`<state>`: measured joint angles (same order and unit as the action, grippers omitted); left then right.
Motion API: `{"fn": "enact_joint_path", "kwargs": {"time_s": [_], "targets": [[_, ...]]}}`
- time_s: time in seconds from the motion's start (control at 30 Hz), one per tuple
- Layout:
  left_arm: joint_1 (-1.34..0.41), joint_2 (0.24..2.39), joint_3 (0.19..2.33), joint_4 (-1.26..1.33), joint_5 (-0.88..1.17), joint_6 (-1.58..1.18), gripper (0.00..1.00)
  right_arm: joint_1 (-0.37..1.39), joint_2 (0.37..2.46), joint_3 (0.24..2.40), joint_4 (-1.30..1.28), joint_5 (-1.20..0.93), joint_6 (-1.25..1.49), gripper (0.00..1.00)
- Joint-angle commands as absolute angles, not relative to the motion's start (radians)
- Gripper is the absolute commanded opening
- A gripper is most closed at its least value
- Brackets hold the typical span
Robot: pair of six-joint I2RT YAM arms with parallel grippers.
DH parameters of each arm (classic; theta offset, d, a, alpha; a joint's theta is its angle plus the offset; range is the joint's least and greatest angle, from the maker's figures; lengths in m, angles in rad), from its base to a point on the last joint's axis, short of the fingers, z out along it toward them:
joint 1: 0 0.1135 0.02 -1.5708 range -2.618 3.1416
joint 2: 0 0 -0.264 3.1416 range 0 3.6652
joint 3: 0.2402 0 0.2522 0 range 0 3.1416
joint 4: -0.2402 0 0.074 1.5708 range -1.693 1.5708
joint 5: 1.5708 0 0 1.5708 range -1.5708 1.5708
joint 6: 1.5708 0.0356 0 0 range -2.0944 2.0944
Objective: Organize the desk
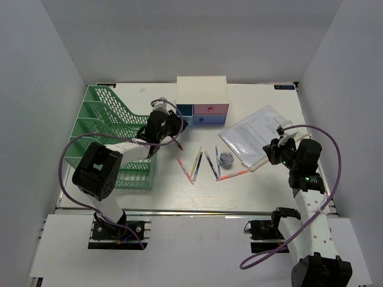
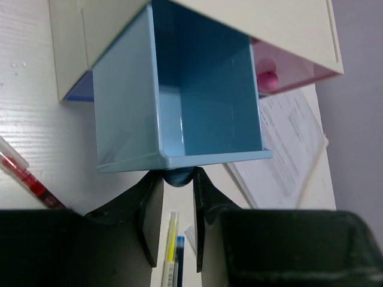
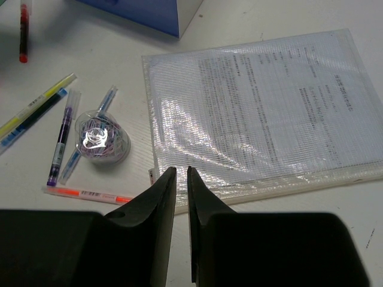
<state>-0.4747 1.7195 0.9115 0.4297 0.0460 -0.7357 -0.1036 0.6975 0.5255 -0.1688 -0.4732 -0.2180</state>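
The off-white desk (image 1: 269,191) carries a small white drawer box (image 1: 202,89) at the back centre. My left gripper (image 1: 173,128) is shut on the round knob (image 2: 178,177) of a light blue drawer (image 2: 197,107), which stands pulled out of the box and looks empty. Several pens (image 1: 197,164) and a clear tub of paper clips (image 1: 226,158) lie at the desk's middle. A clear sleeve of papers (image 1: 254,136) lies at the right. My right gripper (image 3: 181,170) hovers over the sleeve's (image 3: 263,107) near edge, jaws almost together, holding nothing.
A green mesh file rack (image 1: 108,134) stands at the left, beside the left arm. A pink drawer (image 2: 281,75) is closed beside the open one. A red pen (image 2: 27,176) lies near the left gripper. Grey walls enclose the desk.
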Motion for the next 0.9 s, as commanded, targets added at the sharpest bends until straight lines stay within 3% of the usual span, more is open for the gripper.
{"fn": "enact_joint_path", "kwargs": {"time_s": [0.0,0.37,0.47,0.53,0.57,0.6,0.73,0.87], "targets": [[-0.479,1.643,0.877,0.374,0.110,-0.732,0.09,-0.103,0.687,0.518,-0.140,-0.466,-0.235,0.19],[-0.498,1.606,0.836,0.324,0.172,-0.732,0.09,-0.103,0.692,0.511,-0.135,-0.463,-0.242,0.19],[-0.499,1.597,0.834,0.307,0.175,-0.729,0.13,-0.103,0.693,0.509,-0.135,-0.465,-0.244,0.21],[-0.499,1.585,0.836,0.301,0.178,-0.729,0.20,-0.103,0.693,0.508,-0.137,-0.468,-0.248,0.26],[-0.499,1.580,0.836,0.289,0.179,-0.729,0.28,-0.101,0.695,0.508,-0.137,-0.469,-0.252,0.30],[-0.499,1.574,0.839,0.281,0.181,-0.729,0.45,-0.101,0.695,0.508,-0.138,-0.474,-0.252,0.34],[-0.499,1.530,0.857,0.206,0.144,-0.718,0.69,-0.103,0.698,0.509,-0.155,-0.515,-0.271,0.55],[-0.499,1.455,0.876,0.141,0.114,-0.700,0.78,-0.100,0.704,0.515,-0.196,-0.613,-0.323,0.66]]}}
